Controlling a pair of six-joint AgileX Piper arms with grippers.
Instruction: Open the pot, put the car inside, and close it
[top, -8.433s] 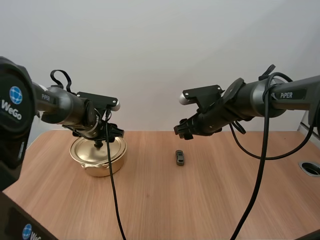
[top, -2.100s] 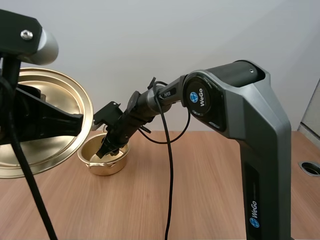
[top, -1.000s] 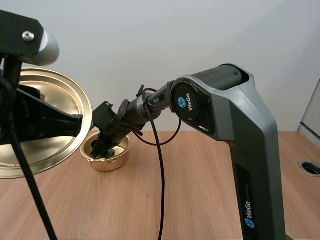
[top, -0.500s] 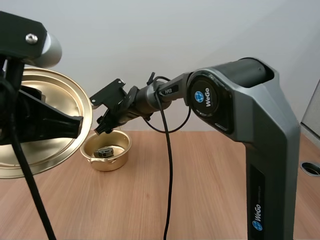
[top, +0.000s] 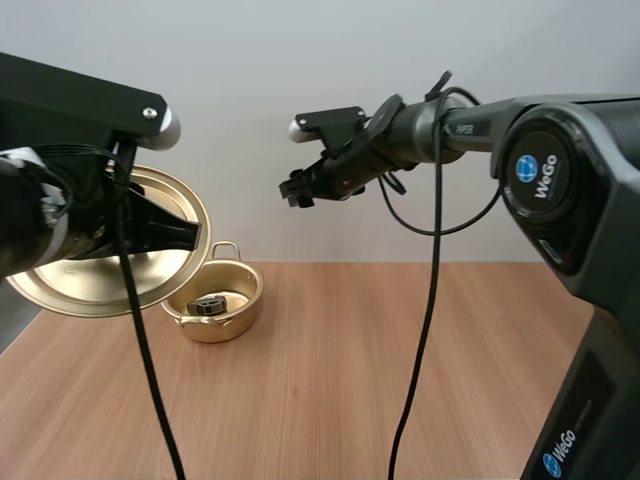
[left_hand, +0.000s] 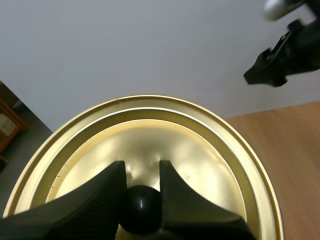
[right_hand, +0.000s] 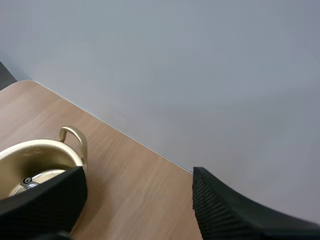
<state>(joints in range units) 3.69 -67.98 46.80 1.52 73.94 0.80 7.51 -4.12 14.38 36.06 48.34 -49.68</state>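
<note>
Right gripper (top: 293, 190), spread and empty, has lifted clear, leaving the car (top: 208, 304) in the pot (top: 215, 328) below it, so only the lid (left_hand: 150, 135), pinched in the left gripper (left_hand: 141, 172), remains to go on.

Gold pot (top: 215, 326) and gold lid (left_hand: 210, 160), black knob (left_hand: 141, 207), dark car (top: 209, 304), light-brown wood-grain table (top: 320, 380).

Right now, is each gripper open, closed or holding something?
Left gripper: closed on the knob of the lid, held up off the pot.
Right gripper: open, holding nothing.
</note>
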